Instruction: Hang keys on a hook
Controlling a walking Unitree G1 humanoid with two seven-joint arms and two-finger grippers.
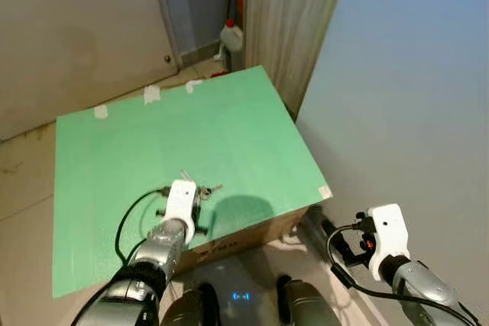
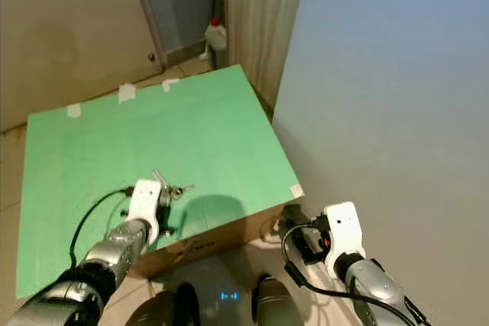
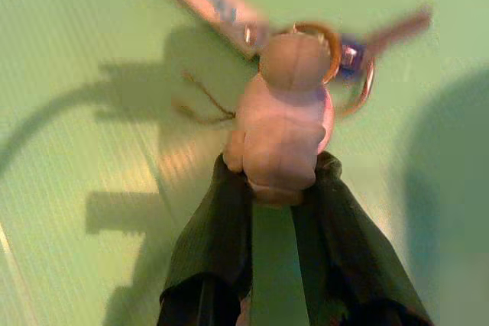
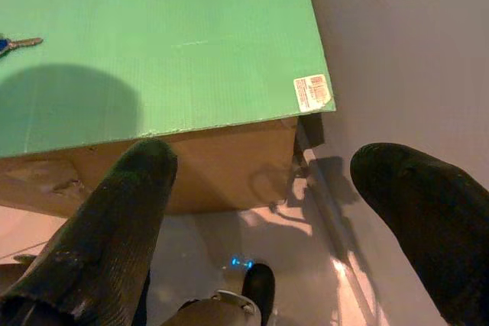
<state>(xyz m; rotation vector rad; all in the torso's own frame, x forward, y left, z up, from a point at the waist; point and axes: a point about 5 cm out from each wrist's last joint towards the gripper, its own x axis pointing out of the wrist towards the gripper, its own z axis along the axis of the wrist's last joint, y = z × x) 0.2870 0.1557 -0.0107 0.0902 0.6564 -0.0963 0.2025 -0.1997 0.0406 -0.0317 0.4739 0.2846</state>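
A bunch of keys [image 1: 212,188] hangs just above the green board [image 1: 229,127] near its front edge. A pink toy figure [image 3: 283,112] hangs from its metal ring [image 3: 359,74]. My left gripper [image 3: 279,177] is just above the board, shut on the lower part of that figure, with a black finger [image 3: 210,227] on each side. One key with a blue head [image 4: 14,43] points away to the right. My right gripper [image 4: 260,173] hangs open beside the box's front right corner, with nothing between its fingers.
The green board tops a cardboard box [image 1: 252,238] standing on the floor. A plain wall [image 1: 412,97] rises close on the right. A ribbed curtain [image 1: 290,20] and a white bottle with a red cap [image 1: 231,36] stand behind the box. A label [image 1: 325,192] marks the board's front right corner.
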